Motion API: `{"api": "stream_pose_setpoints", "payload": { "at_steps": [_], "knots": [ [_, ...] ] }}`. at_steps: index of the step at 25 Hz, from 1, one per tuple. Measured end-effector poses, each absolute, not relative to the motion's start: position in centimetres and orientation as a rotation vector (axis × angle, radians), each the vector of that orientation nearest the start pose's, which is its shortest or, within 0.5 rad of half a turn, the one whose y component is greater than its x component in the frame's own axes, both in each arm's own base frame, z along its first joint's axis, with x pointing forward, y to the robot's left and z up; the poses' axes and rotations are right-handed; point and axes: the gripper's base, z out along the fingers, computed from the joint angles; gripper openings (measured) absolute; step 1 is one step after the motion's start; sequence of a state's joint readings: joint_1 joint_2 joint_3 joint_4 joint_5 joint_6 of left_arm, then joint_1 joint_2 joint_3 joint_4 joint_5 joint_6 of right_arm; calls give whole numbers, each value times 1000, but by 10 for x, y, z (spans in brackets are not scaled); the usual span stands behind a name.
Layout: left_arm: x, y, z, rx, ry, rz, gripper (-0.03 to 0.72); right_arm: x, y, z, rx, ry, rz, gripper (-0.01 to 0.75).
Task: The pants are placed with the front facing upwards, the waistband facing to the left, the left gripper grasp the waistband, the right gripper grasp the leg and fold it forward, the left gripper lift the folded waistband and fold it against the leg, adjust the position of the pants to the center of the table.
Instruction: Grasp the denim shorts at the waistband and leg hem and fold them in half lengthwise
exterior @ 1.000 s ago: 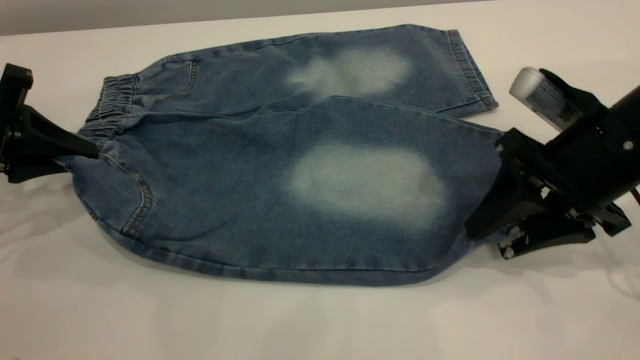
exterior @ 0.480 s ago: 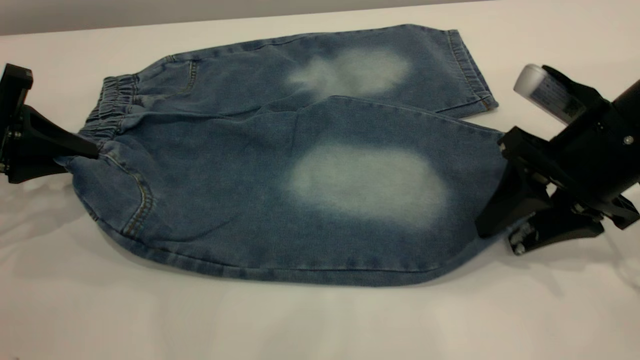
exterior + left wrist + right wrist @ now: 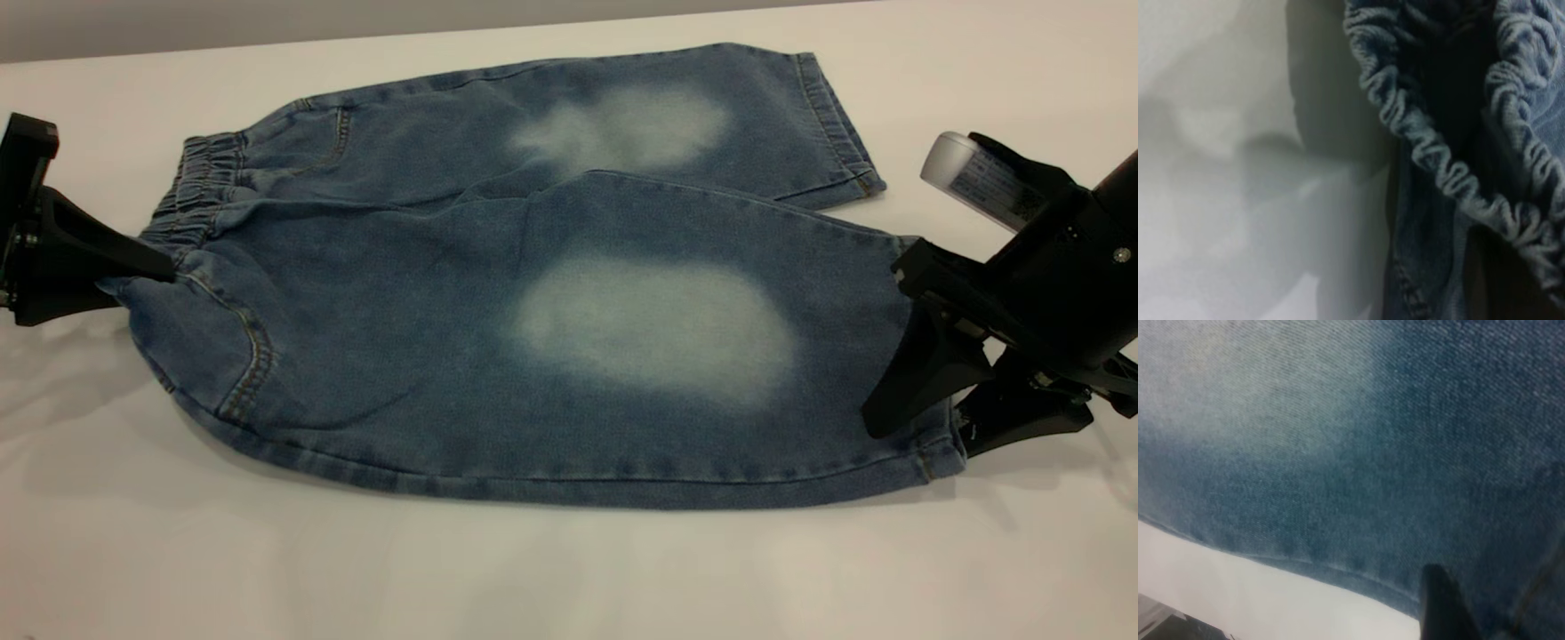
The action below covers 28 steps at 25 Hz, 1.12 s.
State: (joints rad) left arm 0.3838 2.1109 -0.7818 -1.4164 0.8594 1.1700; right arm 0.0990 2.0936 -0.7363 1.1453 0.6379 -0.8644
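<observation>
On the white tabletop [image 3: 533,569], near its middle: the pants [image 3: 444,338], spread flat, front side up. Waistband [image 3: 200,187] toward the left, both leg hems toward the right. Nearer leg overlapping the farther one along the middle. A pale faded patch [image 3: 653,324] on the nearer leg, another [image 3: 622,124] on the farther leg.

At the left edge of the exterior view: the left pincer [image 3: 147,271], low over the tabletop. Bites the near corner of the waistband, upper wedge finger on top of the gathered cloth, the rest below it. Clamped on that corner, by the look of it. In the left wrist view, only the ruffled waistband [image 3: 1438,167], very close, hanging open, with shadowed tabletop [image 3: 1218,133] beside it; no fingers in sight there.

At the right: the right pincer [image 3: 920,440], tilted down at the hem of the nearer leg. Fingers apart, one wedge over the cloth just inside the hem, the other just outside it, above the tabletop. Hem flat between them, not gripped. Silver module [image 3: 973,182] on the upper side of that arm. In the right wrist view, denim [image 3: 1338,453] filling most of the picture, one black fingertip [image 3: 1438,607] at its edge, a strip of tabletop [image 3: 1238,587] beyond.
</observation>
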Motion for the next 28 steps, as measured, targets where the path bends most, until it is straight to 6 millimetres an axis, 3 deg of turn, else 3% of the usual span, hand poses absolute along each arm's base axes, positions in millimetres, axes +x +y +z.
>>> {"api": "stream_pose_setpoints", "payload": {
  "at_steps": [4, 11, 15, 21, 28],
  "knots": [
    [294, 45, 56, -632, 2594, -1172, 99, 264, 76, 39, 143, 3088, 902, 258],
    [293, 45, 55, -621, 2604, -1175, 99, 262, 77, 40, 61, 3081, 937, 30],
    [289, 42, 57, -616, 2633, -1224, 99, 263, 76, 52, 15, 3057, 965, 15],
    [286, 38, 69, -590, 2641, -1315, 99, 267, 76, 95, -49, 2944, 996, 15],
    [273, 40, 103, -573, 2715, -1159, 99, 255, 72, 137, -145, 2948, 937, 15]
  ]
}}
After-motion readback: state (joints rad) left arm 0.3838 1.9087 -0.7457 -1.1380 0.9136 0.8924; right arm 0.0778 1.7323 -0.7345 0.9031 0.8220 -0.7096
